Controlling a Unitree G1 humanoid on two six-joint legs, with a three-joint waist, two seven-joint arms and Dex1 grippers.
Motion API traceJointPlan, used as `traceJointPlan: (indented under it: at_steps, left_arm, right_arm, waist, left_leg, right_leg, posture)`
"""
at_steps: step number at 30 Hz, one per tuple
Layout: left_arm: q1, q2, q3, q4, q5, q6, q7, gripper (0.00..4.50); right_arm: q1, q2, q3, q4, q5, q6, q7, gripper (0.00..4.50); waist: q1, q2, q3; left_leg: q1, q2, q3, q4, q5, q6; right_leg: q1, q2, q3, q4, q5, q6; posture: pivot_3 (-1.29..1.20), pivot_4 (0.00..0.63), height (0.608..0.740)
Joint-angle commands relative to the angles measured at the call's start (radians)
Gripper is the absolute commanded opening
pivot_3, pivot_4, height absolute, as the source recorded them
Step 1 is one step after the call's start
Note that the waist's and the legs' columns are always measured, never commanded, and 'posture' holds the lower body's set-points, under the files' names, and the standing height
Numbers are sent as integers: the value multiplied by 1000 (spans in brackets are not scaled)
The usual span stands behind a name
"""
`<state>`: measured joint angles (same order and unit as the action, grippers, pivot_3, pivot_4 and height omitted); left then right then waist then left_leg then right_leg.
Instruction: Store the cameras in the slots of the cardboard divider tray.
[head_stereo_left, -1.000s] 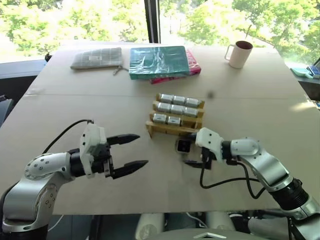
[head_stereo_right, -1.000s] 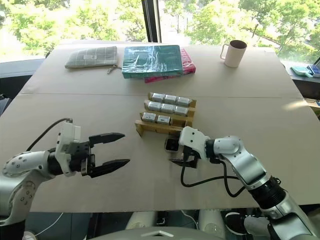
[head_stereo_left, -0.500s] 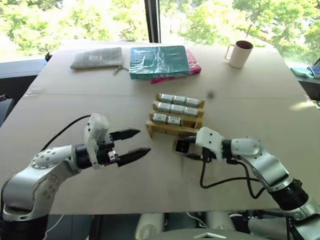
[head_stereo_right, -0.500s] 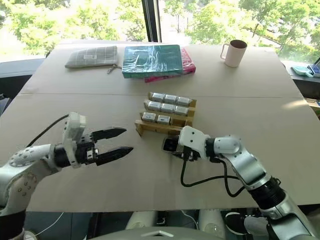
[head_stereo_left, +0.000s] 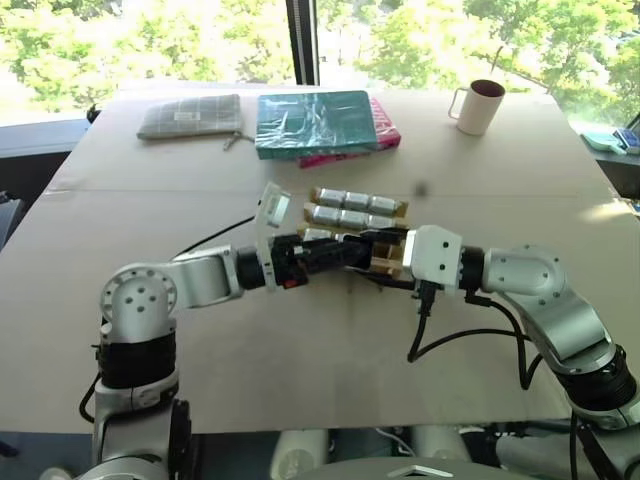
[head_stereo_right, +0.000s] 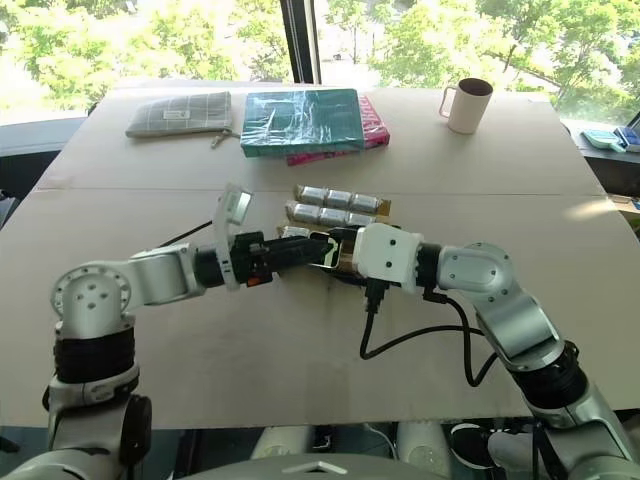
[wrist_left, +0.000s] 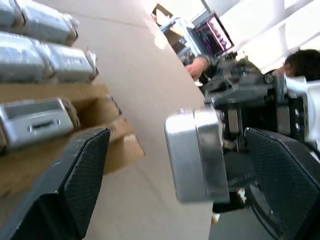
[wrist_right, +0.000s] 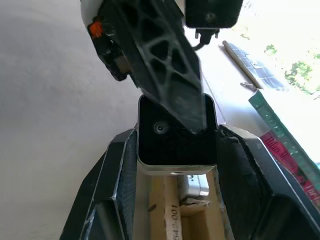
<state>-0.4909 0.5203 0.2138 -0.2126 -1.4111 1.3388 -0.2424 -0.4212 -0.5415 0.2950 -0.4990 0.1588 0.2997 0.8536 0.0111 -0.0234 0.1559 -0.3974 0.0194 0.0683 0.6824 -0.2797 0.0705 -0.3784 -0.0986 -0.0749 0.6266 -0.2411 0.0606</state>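
My right gripper (wrist_right: 177, 150) is shut on a silver-grey camera (wrist_left: 197, 155) and holds it above the table, just in front of the cardboard divider tray (wrist_left: 117, 150). The camera's black face (wrist_right: 170, 142) points toward my right wrist. My left gripper (head_stereo_left: 372, 248) is open, reaching in from the left. Its two black fingers (wrist_left: 82, 175) stand on either side of the held camera with a gap on each side. The tray's back and middle rows hold three cameras (head_stereo_left: 345, 216) each. A front-row camera (wrist_left: 32, 122) is visible beside the left finger; the arms cover most of that row.
At the back of the table lie a teal book (head_stereo_left: 315, 122) on a pink one, a grey pouch (head_stereo_left: 190, 117) and a beige mug (head_stereo_left: 478, 107). A black cable (head_stereo_left: 450, 340) hangs from my right wrist. A person (wrist_left: 300, 62) sits at a laptop beyond the table.
My right gripper shut on the camera that lay in front of the tray and lifted it. My left arm swung right and forward, rolled, and brought its open fingers around the camera.
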Motion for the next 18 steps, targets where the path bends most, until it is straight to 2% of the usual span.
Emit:
traceJointPlan:
  at_steps: [1, 7, 8, 9, 11, 12, 13, 16, 18]
  left_arm:
    - [-36, 8, -14, 14, -45, 12, 27, 3600]
    - [-77, 23, -63, 25, -36, 22, 0, 773]
    - [-93, 26, -66, 36, -26, 18, -10, 748]
    - [-117, 30, -70, 54, -6, 10, -26, 752]
    - [-176, 49, -94, 94, 61, -18, -93, 752]
    - [-200, 59, -109, 107, 97, -32, -130, 752]
    - [-232, 75, -137, 122, 148, -60, -192, 752]
    - [-299, 117, -230, 159, 313, -174, -379, 752]
    - [-353, 141, -315, 221, 446, -283, -524, 752]
  right_arm:
    - [-14, 3, -30, -40, -10, -26, -23, 1698]
    - [-17, 7, -37, -31, 3, 8, -23, 1698]
    - [-19, 9, -48, -23, 14, 25, -25, 1698]
    - [-20, 8, -67, -14, 31, 33, -24, 2742]
    - [-7, -14, -121, 15, 62, 26, -11, 3600]
    - [0, -28, -143, 33, 67, 15, -5, 4240]
    - [11, -51, -176, 64, 88, 14, 18, 4467]
    - [14, -101, -254, 154, 161, 21, 82, 4467]
    - [-22, -137, -312, 268, 256, 43, 190, 4467]
  waist:
    - [0, 0, 0]
    - [2, 0, 0]
    - [1, 0, 0]
    - [2, 0, 0]
    - [5, 0, 0]
    - [6, 0, 0]
    - [5, 0, 0]
    - [3, 0, 0]
    - [2, 0, 1]
  left_leg:
    - [0, 0, 0, 0, 0, 0]
    - [0, 0, 0, 0, 0, 0]
    - [0, 0, 0, 0, 0, 0]
    - [0, 0, 0, 0, 0, 0]
    - [0, 0, 0, 0, 0, 0]
    - [0, -1, 0, 0, 0, 0]
    - [0, -1, 0, 0, 0, 0]
    - [-1, -2, 1, 0, 0, 0]
    - [0, -2, 2, -1, 0, 0]
  right_leg:
    - [0, 0, 0, 0, 0, 0]
    - [0, 0, 0, 0, 0, 0]
    - [0, 0, 0, 0, 0, 0]
    - [0, 0, 0, 0, 0, 0]
    - [0, 1, 0, 0, 0, 0]
    - [0, 1, 0, 0, 0, 0]
    - [0, 1, 0, 0, 0, 0]
    - [1, 1, 0, -1, 0, 0]
    - [0, 1, 1, -2, 0, 0]
  posture:
    - [0, 150, 740]
    - [0, 150, 740]
    - [0, 150, 740]
    - [0, 150, 740]
    - [0, 150, 740]
    - [0, 150, 740]
    - [0, 150, 740]
    - [0, 150, 740]
    - [0, 150, 740]
